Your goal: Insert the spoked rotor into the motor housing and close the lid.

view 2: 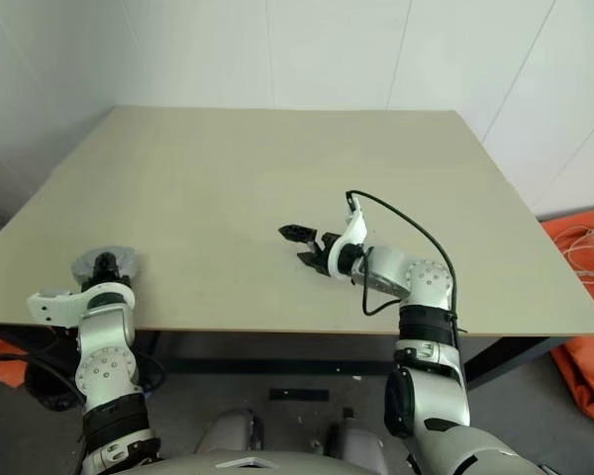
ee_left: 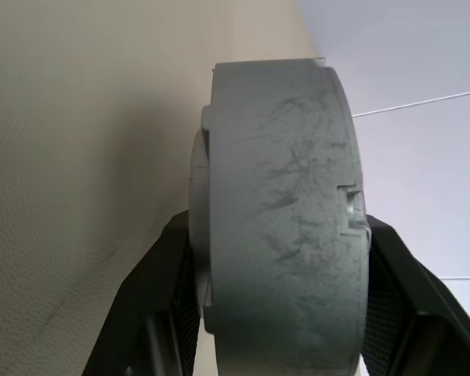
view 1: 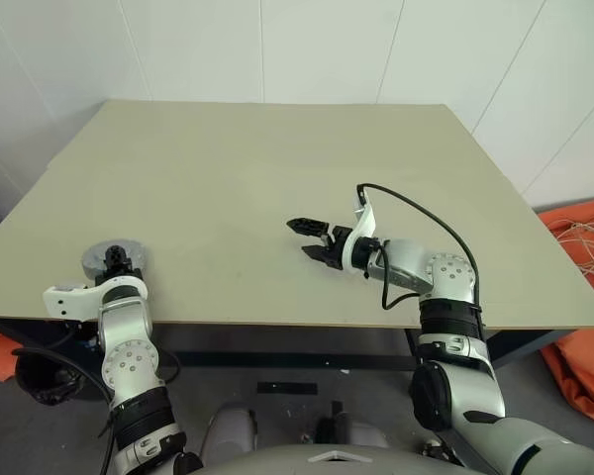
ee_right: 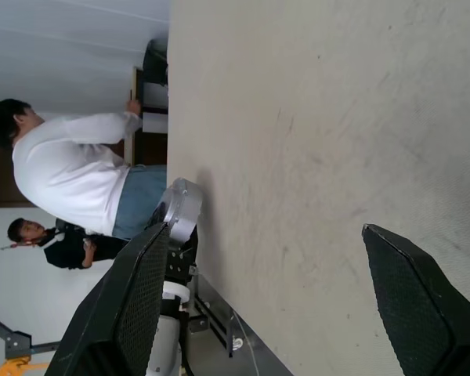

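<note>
One round grey metal piece, seemingly the closed motor housing [ee_left: 278,211] with its lid on, sits clamped in my left gripper [view 1: 116,261] at the table [view 1: 277,178] edge. My right gripper [view 1: 310,240] hovers spread, empty. I judge assembly done.

I see motor housing [ee_left: 286,211]: dull grey metal, matt, scuffed with dark scratches. Worktop [view 1: 257,198]: matt beige, fine-grained. Left gripper [ee_left: 282,313] fingers [ee_left: 153,305]: matt black plastic, ribbed pads.
</note>
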